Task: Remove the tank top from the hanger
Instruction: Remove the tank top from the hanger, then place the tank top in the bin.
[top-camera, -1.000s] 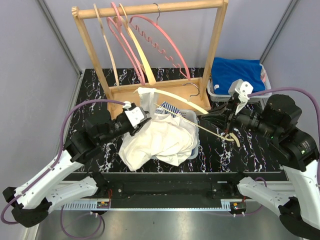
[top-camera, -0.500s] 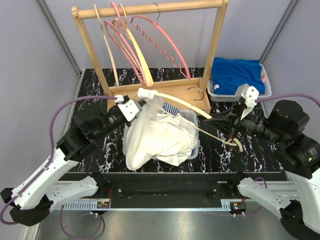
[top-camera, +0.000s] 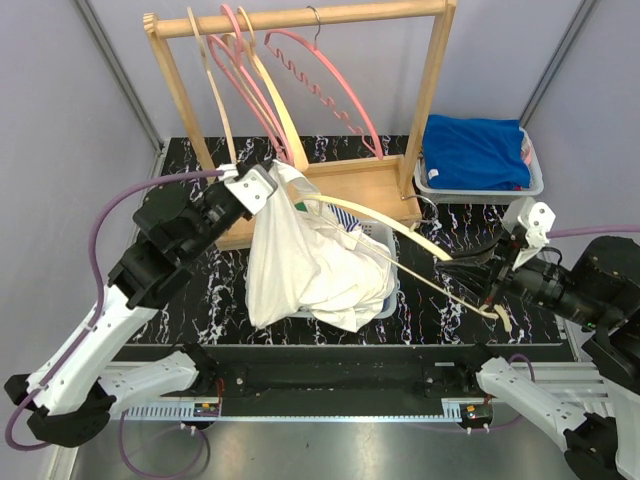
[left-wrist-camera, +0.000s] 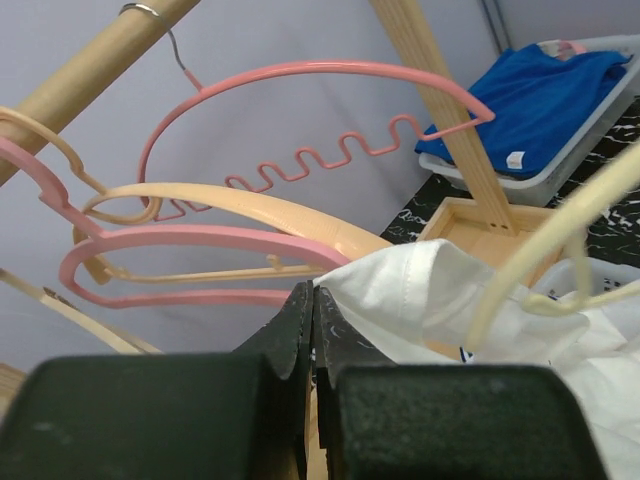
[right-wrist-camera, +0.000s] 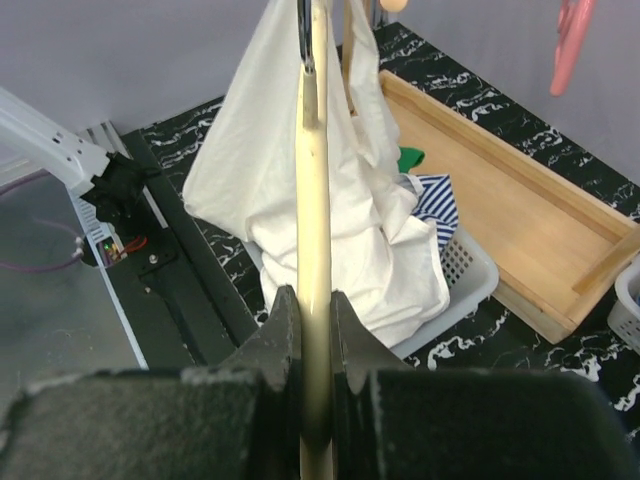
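The white tank top (top-camera: 305, 262) hangs from my left gripper (top-camera: 272, 178), which is shut on its strap, and drapes down into a white basket (top-camera: 385, 295). It also shows in the left wrist view (left-wrist-camera: 430, 300) and the right wrist view (right-wrist-camera: 330, 200). My right gripper (top-camera: 478, 283) is shut on one end of the cream hanger (top-camera: 400, 232), whose arm is now out of the top's strap; the hanger also shows in the right wrist view (right-wrist-camera: 313, 220). The left gripper (left-wrist-camera: 315, 300) holds the cloth up near the rack.
A wooden rack (top-camera: 430, 90) stands at the back with pink (top-camera: 330, 80) and cream hangers on its rail. A grey bin of blue clothing (top-camera: 478, 152) sits at the back right. A striped garment (top-camera: 345, 220) lies in the basket.
My left gripper has lifted the tank top's strap up and back toward the rack. My right gripper has pulled the hanger to the right and nearer the table's front edge.
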